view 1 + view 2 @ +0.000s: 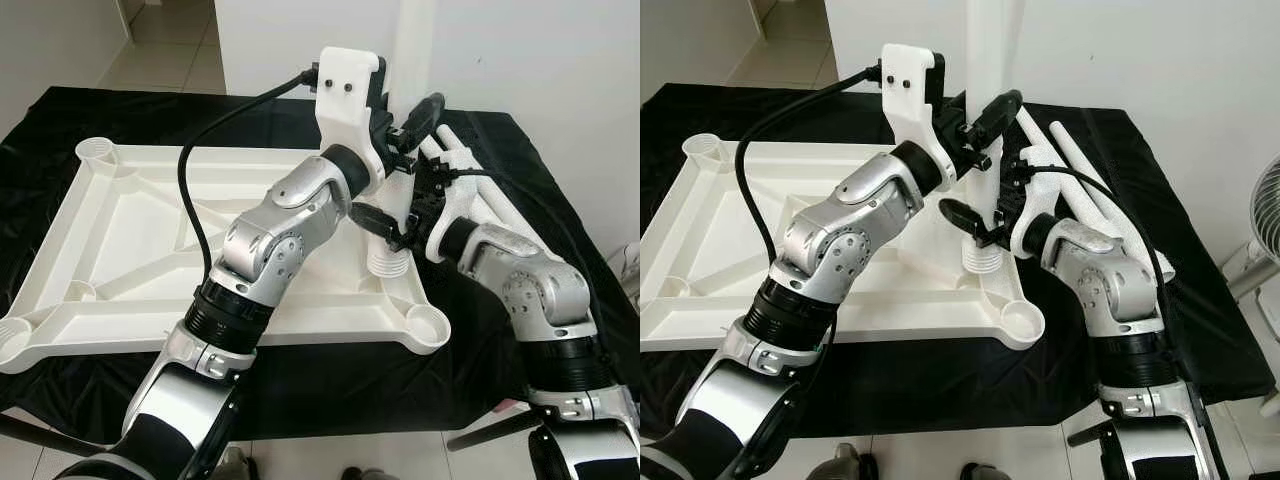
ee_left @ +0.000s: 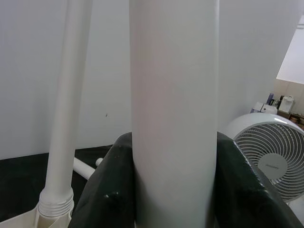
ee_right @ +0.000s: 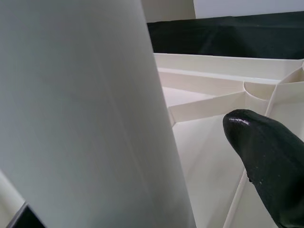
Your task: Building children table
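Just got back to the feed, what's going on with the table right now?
The white tabletop lies upside down on the black cloth. Both end effectors are on one upright white leg: the left end effector grips it higher up, the right end effector nearer its threaded base. Spare legs lie beside the tabletop.

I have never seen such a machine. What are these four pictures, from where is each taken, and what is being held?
It is a humanoid robot with two silver arms, each ending in two black fingers. The two wide pictures come from cameras in its head, looking down; the two close ones come from cameras on its wrists. On a black cloth lies a white plastic tabletop, turned upside down, with round sockets at its corners. A white leg stands upright in one socket. The left gripper is closed around another leg higher up, and the right gripper is at its threaded base. More loose legs lie on the cloth beyond. A white fan stands nearby.
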### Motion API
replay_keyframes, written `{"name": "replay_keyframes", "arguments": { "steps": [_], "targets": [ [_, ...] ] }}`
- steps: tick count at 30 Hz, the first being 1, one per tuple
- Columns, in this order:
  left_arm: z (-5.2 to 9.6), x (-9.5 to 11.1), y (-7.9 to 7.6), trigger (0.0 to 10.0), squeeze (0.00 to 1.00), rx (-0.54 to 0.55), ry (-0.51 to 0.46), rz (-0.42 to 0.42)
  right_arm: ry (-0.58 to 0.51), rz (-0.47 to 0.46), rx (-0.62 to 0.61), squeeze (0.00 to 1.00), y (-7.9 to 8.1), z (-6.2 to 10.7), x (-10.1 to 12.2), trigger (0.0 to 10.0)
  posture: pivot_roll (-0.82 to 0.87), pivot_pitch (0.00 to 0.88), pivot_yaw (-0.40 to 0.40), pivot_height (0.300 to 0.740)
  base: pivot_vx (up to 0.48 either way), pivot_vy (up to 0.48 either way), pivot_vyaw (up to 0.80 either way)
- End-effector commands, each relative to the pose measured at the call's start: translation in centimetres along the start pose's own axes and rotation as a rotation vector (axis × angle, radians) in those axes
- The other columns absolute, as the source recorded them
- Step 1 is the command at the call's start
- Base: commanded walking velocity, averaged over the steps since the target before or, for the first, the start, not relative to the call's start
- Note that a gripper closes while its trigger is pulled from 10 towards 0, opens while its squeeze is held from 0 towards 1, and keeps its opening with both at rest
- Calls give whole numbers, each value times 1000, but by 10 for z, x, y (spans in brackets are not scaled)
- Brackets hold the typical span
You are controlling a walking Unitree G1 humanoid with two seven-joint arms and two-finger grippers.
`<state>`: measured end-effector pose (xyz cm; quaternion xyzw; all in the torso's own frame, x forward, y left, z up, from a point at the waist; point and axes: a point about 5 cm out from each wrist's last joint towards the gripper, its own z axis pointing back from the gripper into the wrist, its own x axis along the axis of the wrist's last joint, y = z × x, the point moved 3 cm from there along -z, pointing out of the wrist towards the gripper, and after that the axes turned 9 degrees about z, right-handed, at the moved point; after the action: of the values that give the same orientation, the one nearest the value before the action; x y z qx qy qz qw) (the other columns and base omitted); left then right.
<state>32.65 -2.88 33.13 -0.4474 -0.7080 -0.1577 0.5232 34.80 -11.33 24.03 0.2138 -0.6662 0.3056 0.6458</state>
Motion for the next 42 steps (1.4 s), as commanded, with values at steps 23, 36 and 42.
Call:
{"name": "replay_keyframes", "arguments": {
  "steps": [23, 36, 42],
  "targets": [
    [3, -22, -55, 10000, 0, -352, 79, 56, -14, 39, 37, 0, 8, -1, 7, 2353, -18, 128, -39, 740, 0, 0, 0],
    [7, -15, -52, 10000, 1000, -353, 74, 88, -58, -23, -123, 0, -8, 0, 5, 10000, -7, 117, -37, 740, 0, 0, 0],
    [7, -12, -48, 10000, 1000, -333, 64, 75, -71, -40, -159, 0, -12, 1, 4, 10000, -7, 117, -37, 740, 0, 0, 0]
  ]
}}
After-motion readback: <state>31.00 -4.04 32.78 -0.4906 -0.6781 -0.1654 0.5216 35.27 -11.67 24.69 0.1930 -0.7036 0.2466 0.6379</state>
